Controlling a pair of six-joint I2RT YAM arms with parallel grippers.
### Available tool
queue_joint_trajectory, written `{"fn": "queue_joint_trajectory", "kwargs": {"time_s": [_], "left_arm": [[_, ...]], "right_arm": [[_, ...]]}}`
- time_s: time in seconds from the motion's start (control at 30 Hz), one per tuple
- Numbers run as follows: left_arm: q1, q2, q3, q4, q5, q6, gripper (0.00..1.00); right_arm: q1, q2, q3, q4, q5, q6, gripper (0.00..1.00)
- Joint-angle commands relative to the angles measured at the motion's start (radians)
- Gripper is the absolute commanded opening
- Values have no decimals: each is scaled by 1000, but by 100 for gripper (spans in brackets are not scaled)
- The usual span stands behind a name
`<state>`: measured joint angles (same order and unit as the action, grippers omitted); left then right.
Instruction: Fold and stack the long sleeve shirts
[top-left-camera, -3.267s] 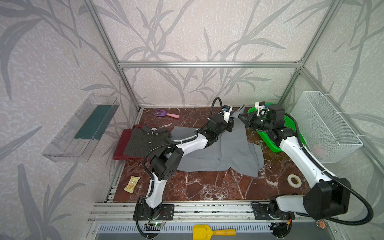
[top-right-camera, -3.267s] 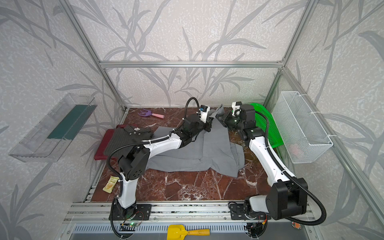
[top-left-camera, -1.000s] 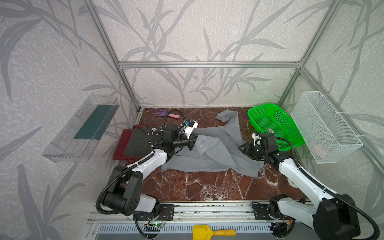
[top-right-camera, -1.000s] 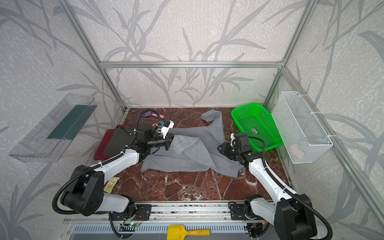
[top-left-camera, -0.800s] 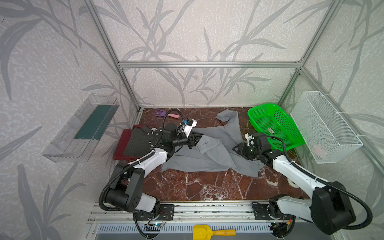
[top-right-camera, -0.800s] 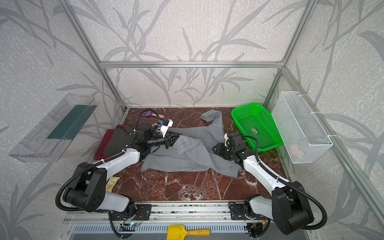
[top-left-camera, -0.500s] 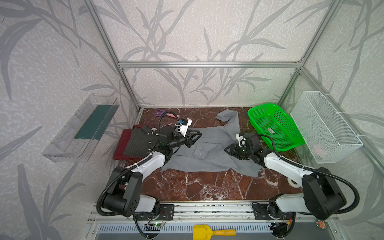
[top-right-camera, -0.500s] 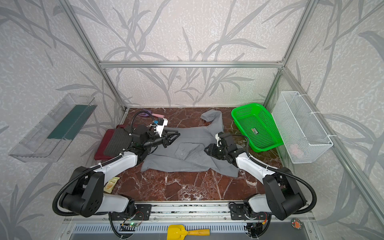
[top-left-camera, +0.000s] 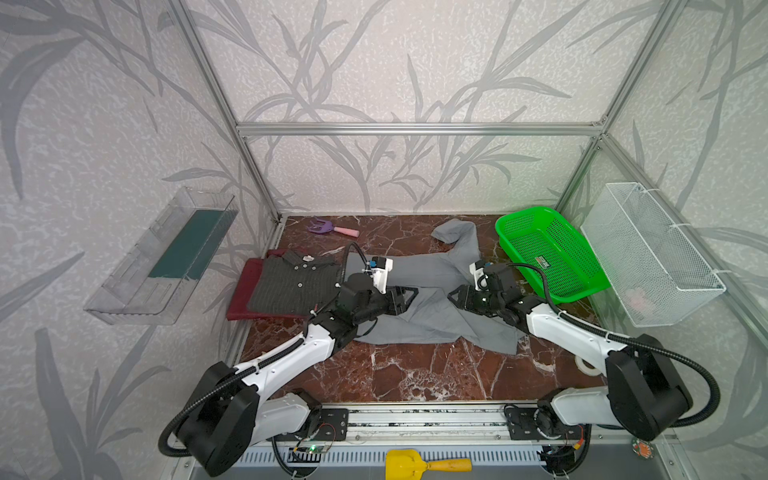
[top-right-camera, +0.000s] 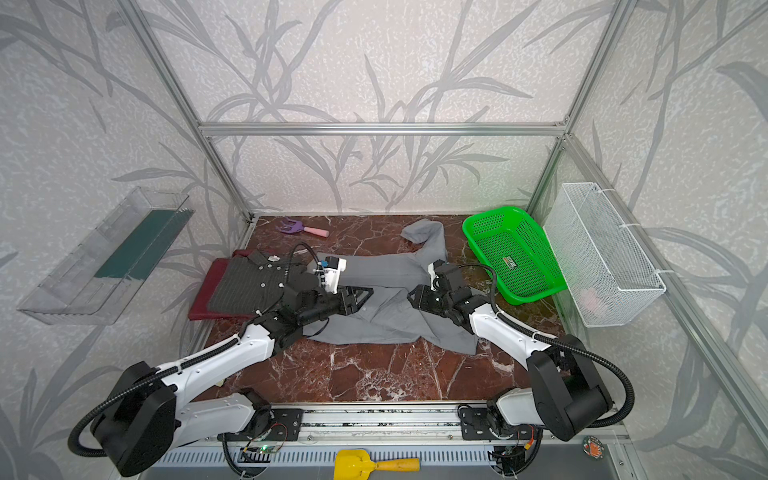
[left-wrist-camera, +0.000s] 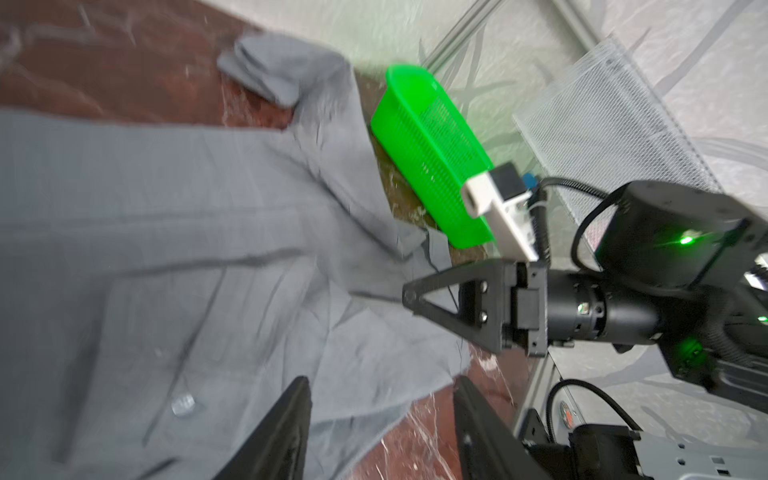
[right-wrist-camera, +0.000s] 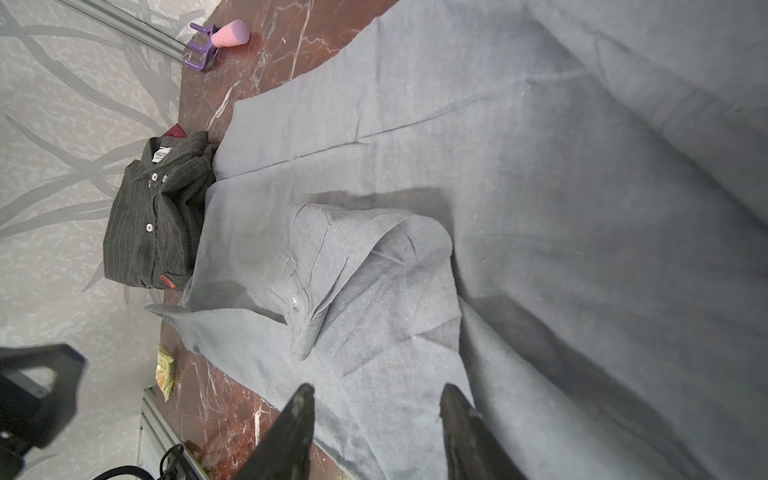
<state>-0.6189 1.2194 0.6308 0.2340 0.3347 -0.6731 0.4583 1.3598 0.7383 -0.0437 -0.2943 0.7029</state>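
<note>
Okay, light grey shirt: spread mid-table, lying under both my grippers.
Pinstriped shirt: folded, atop the maroon shirt, left side.
Left gripper: jaws apart, empty, over the button placket.
Right gripper: jaws apart, empty, facing the cuff.
Collar tag: I can't read it.

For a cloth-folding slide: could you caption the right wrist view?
Open right end effector over the light grey shirt; beside it, the folded pinstriped shirt lies on the maroon shirt.

light grey shirt: matt woven cloth
basket, my two o'clock: glossy plastic mesh
table: glossy stone
</note>
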Motion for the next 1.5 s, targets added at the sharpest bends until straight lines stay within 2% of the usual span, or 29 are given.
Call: {"fn": "queue_joint_trajectory", "kwargs": {"time_s": [0.0, 0.07, 0.23, 0.53, 0.67, 0.77, 0.93, 1.2, 1.43, 1.47], "left_arm": [[-91, 46, 105, -230, -211, 68, 57], [-126, 102, 158, -329, -259, 159, 57], [-133, 260, 240, -495, -306, 270, 49], [-149, 449, 355, -581, -357, 318, 46], [-156, 491, 402, -603, -416, 343, 45], [-160, 503, 419, -599, -413, 350, 45], [-159, 559, 443, -621, -393, 367, 28], [-157, 590, 471, -653, -410, 398, 21], [-156, 590, 540, -691, -423, 443, 0], [-156, 583, 547, -698, -426, 456, 0]], "right_arm": [[-2, -59, 56, -56, 59, -56, 50], [-7, -83, 60, -75, 68, -57, 50], [-36, -176, 49, -109, 81, -94, 50], [-64, -328, 30, -162, 90, -128, 51], [-69, -363, 28, -173, 81, -138, 51], [-72, -379, 22, -179, 81, -148, 52], [-85, -384, 11, -173, 63, -149, 52], [-102, -398, 6, -175, 48, -149, 52], [-110, -413, 3, -189, 47, -151, 51], [-113, -416, 3, -191, 47, -151, 51]]}}
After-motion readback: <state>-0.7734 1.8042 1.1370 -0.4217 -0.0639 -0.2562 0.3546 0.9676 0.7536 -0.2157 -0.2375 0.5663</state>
